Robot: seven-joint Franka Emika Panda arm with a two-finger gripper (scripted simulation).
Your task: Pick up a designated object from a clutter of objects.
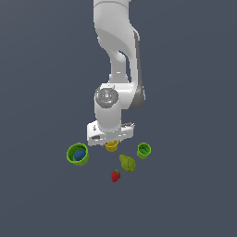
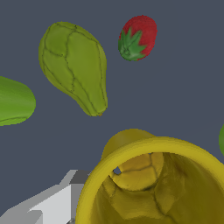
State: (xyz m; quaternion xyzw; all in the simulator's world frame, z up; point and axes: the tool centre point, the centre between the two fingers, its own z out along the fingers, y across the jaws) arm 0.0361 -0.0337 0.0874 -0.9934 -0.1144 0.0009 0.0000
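Plainly unlabelled yellow-orange cup (image 2: 153, 183) beneath gripper (image 1: 111, 144).

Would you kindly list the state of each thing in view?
Small yellow-orange tapered plastic cup: upright, mouth open.
Gripper: low over that cup; jaws hidden.
Large green cup: upright, blue ball inside.
Small green cup: upright.
Yellow-green pear: lying down.
Red strawberry: lying loose.

White Panda arm (image 1: 118, 55) reaching straight down, wrist vertical, gripper (image 1: 111, 142) low — one grey finger (image 2: 57, 197) visible — jaw spread unclear.
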